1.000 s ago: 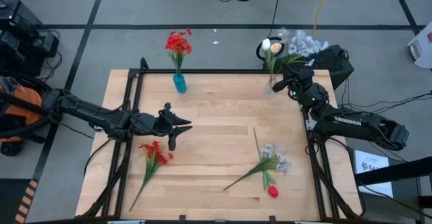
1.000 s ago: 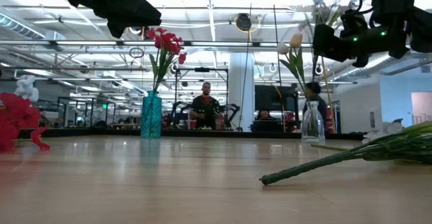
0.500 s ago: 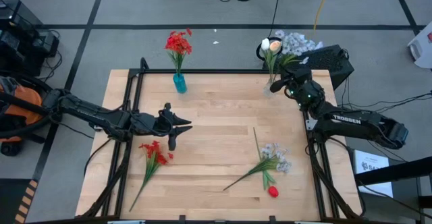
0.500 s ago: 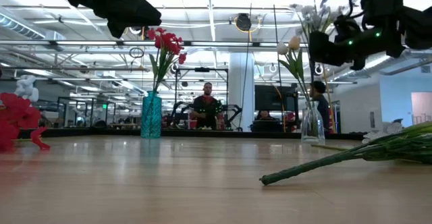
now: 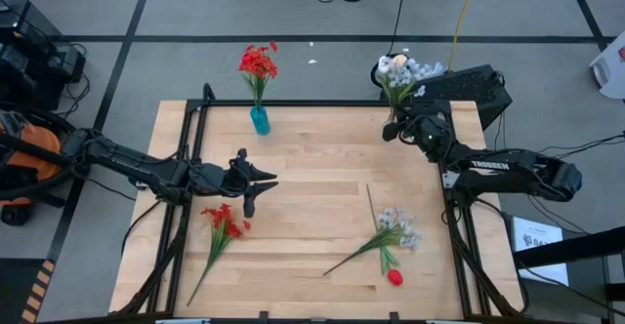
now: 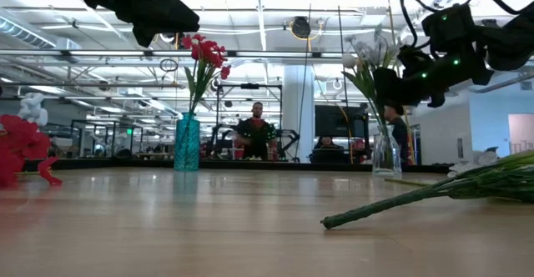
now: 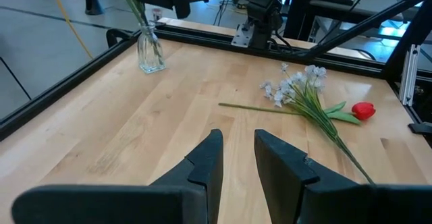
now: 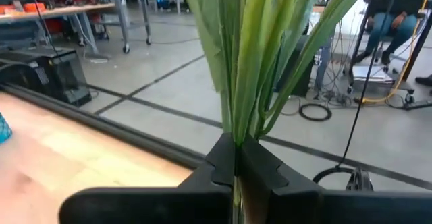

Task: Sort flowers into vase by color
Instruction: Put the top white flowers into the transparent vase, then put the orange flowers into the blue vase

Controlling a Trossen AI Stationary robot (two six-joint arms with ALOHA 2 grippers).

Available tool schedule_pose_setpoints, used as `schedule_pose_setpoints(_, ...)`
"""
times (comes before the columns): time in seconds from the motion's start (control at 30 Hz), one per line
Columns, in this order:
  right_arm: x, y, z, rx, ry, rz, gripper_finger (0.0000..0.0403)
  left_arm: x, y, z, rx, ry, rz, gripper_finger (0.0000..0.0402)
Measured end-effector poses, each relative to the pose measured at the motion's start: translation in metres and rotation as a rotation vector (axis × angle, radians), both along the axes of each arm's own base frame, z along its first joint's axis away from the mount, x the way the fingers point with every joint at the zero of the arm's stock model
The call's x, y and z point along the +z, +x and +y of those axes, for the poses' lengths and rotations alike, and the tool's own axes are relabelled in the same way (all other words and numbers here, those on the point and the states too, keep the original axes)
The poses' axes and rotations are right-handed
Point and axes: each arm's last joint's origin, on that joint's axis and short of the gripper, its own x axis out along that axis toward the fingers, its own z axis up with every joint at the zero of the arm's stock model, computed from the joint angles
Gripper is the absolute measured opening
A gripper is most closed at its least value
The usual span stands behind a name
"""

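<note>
Right gripper [image 5: 395, 129] clamps pale flower stems [image 8: 250, 62] above the clear vase [image 6: 385, 153], apparently seating them; left gripper [image 5: 256, 189] (fingers slightly parted) waits empty.

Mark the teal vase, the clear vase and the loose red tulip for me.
teal vase [image 5: 260, 120]: high view, on its body.
clear vase [image 7: 150, 52]: left wrist view, on its glass body.
red tulip [image 5: 395, 277]: high view, on its bud.

Two vases [image 5: 260, 119] [image 5: 391, 127] at table [image 5: 312, 168] rear; loose flowers [image 5: 223, 228] [image 5: 391, 236] in front.
</note>
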Motion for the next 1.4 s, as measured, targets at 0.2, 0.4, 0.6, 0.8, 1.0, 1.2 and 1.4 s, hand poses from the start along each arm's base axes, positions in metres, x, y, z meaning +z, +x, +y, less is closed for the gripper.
schedule_pose_setpoints(0.2, -0.005, -0.003, 0.006, 0.026, 0.057, 0.072, 0.0031, 0.003, 0.001, -0.001, -0.008, -0.011, -0.036, 0.0091)
schedule_pose_setpoints(0.4, 0.0, -0.01, 0.014, 0.07, 0.103, 0.05, 0.0078, 0.003, 0.001, -0.001, -0.008, -0.01, -0.035, 0.0091)
schedule_pose_setpoints(0.6, 0.021, -0.018, 0.022, 0.102, 0.168, -0.001, 0.0124, 0.003, 0.001, -0.001, -0.008, -0.011, -0.035, 0.0091)
schedule_pose_setpoints(0.8, 0.068, -0.032, 0.033, 0.111, 0.266, 0.006, 0.0136, 0.009, 0.001, 0.002, 0.12, -0.055, -0.032, 0.0091)
schedule_pose_setpoints(1.0, 0.116, -0.045, 0.047, 0.22, 0.403, 0.03, 0.0124, 0.024, 0.006, 0.002, 0.205, -0.127, 0.114, 0.0091)
schedule_pose_setpoints(1.2, 0.12, -0.043, 0.059, 0.417, 0.596, -0.022, 0.0105, 0.031, 0.024, -0.003, 0.33, -0.269, 0.341, 0.0091)
schedule_pose_setpoints(1.4, 0.104, -0.028, 0.077, 0.546, 0.743, 0.06, 0.0067, 0.031, 0.043, -0.012, 0.394, -0.41, 0.588, 0.0091)
